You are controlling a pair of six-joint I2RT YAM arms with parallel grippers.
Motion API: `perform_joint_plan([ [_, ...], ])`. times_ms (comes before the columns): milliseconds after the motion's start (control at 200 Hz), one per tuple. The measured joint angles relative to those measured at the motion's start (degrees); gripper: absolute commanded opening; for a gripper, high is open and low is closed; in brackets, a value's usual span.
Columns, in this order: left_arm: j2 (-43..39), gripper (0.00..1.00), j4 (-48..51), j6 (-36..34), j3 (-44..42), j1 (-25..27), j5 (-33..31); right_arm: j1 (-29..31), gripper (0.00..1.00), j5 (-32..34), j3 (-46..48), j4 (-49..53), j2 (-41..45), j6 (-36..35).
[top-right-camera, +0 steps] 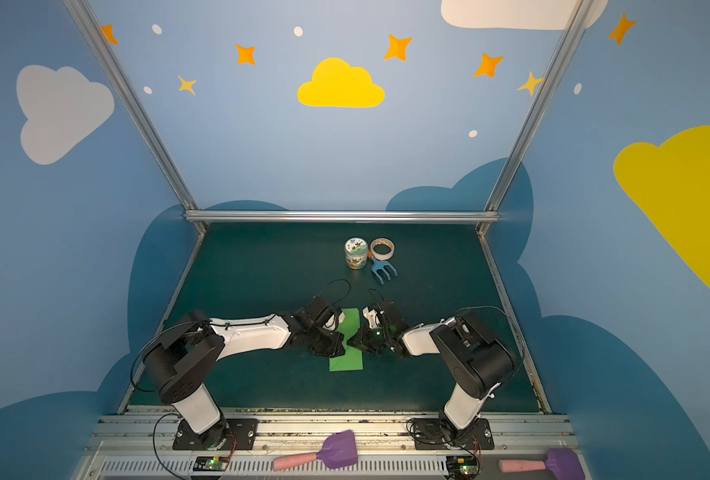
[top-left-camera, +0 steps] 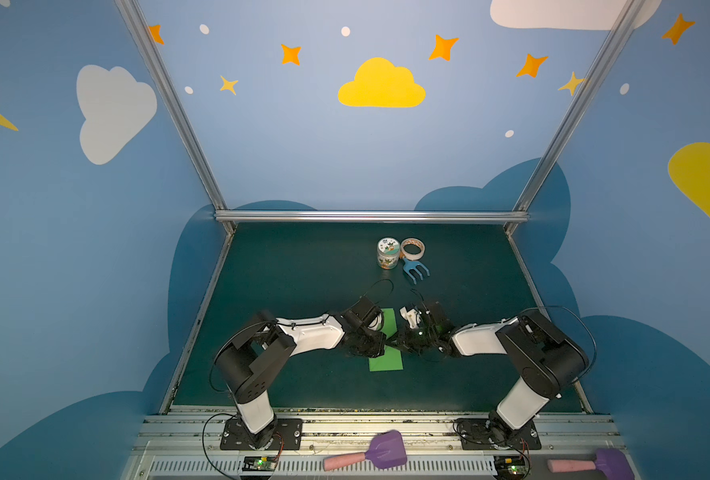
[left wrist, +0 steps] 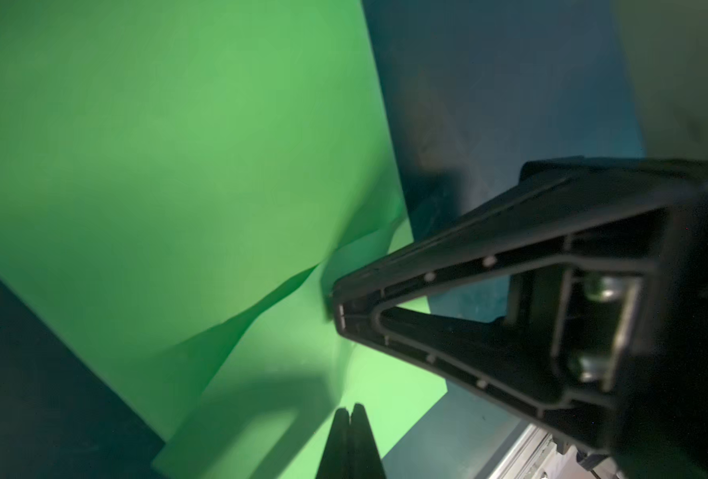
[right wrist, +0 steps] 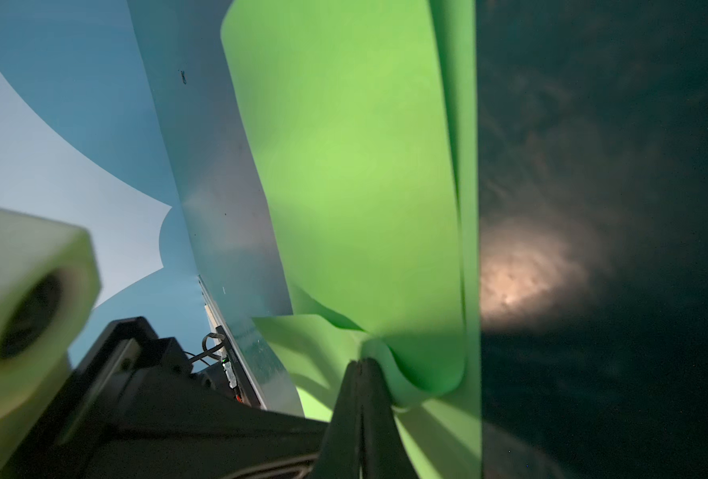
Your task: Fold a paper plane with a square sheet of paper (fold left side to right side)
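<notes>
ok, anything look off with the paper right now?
Yes: the square sheet of paper, folded narrow, is buckled at its middle, not flat. Wrinkles fan out from the shut right gripper, which appears to pinch it there. No tear visible.

The square sheet of paper (top-left-camera: 385, 365) lies on the table (top-left-camera: 303, 270) beneath the fingertips of the left gripper (top-left-camera: 380, 352) and right gripper (top-left-camera: 390, 345), with the jar (top-left-camera: 388, 252), tape roll (top-left-camera: 412, 254) and rake (top-left-camera: 415, 269) well beyond them.

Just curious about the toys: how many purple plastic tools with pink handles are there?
2, both on the front rail: a purple shovel near the middle, another tool at the right end.
</notes>
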State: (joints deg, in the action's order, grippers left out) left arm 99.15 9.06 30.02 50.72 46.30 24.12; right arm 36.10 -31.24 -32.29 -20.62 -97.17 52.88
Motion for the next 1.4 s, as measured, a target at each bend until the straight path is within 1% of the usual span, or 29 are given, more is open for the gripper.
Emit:
perform_joint_plan([
  [360, -1.88, 0.04, -4.42, 0.81, -4.92, 0.00, 0.48, -0.02, 0.00, -0.13, 0.04, -0.15, -0.11, 0.04],
  [766, -12.37, 0.04, -6.80, 5.46, -16.76, 2.27, -0.20, -0.28, 0.00, -0.83, 0.17, -0.72, -0.44, 0.28],
  [881, -14.64, 0.04, -6.64, 6.56, -18.75, 2.62, -0.46, -0.28, 0.00, -0.98, 0.31, -1.03, -0.52, 0.46],
  [1011, -14.97, 0.04, -4.55, 6.82, -17.79, 2.62, -1.33, -0.28, 0.00, -1.18, 0.44, -1.40, -0.61, 0.68],
  [1146, -14.21, 0.04, -2.71, 6.64, -13.68, 2.58, -1.99, -0.28, 0.00, -1.20, 0.74, -1.99, -0.63, 0.81],
  [1301, -10.36, 0.04, -2.99, 5.57, -7.17, 2.34, -1.90, -0.28, 0.00, -1.20, 0.98, -2.49, -0.63, 0.90],
  [1402, -6.99, 0.04, -3.32, 4.74, -4.50, 2.05, -1.88, -0.28, 0.00, -1.20, 1.07, -2.69, -0.63, 0.90],
])
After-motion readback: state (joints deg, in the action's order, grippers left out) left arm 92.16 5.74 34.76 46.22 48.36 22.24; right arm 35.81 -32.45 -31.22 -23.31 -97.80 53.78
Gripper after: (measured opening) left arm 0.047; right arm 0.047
